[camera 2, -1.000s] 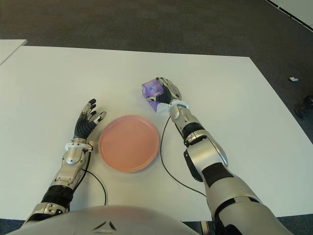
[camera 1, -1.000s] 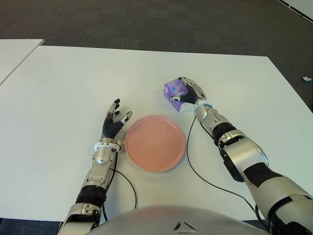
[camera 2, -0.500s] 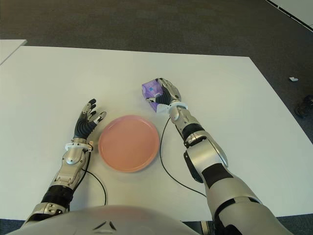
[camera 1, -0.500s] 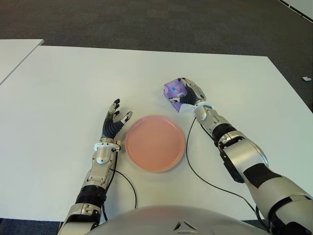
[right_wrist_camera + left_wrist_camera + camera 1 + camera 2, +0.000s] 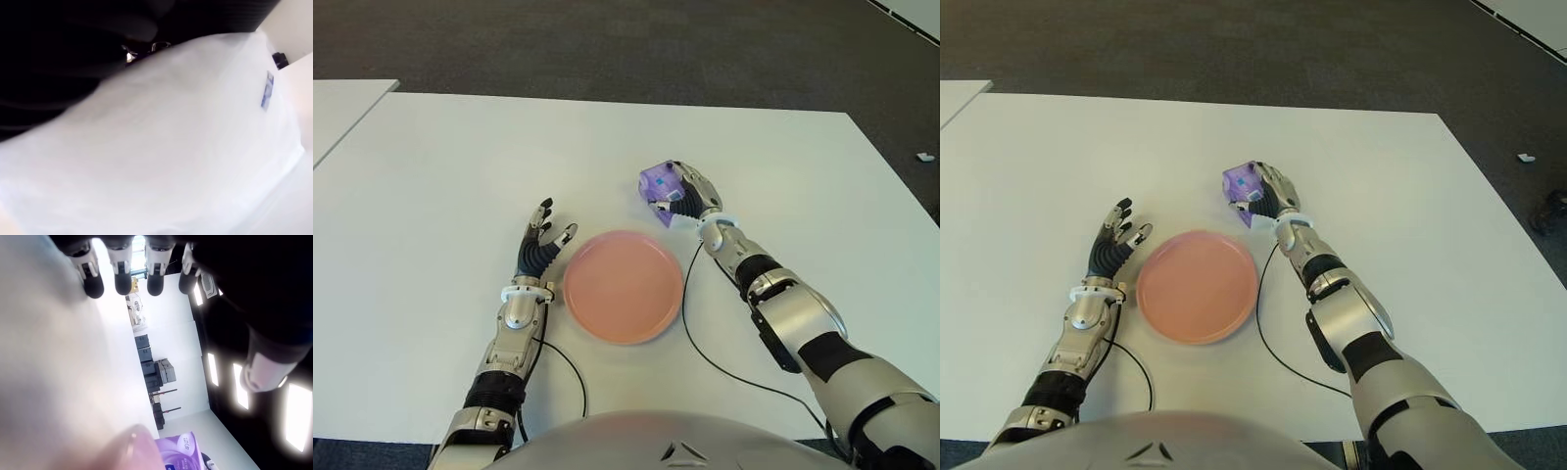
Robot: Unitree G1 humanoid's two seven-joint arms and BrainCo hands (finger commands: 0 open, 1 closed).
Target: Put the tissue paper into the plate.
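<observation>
The 2 eye views look forward and down from the head onto the same white table (image 5: 460, 157), sharing the pink plate (image 5: 624, 286) and both arms, slightly offset sideways. The left wrist view looks past its own fingers (image 5: 122, 276) across the table; the right wrist view is pressed close against white wrapping (image 5: 186, 137).

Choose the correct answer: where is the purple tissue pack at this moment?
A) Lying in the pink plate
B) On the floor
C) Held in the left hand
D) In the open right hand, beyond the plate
D: the right hand is still open around the purple tissue pack, beyond the pink plate, which holds nothing; the left hand is open beside the plate.
</observation>
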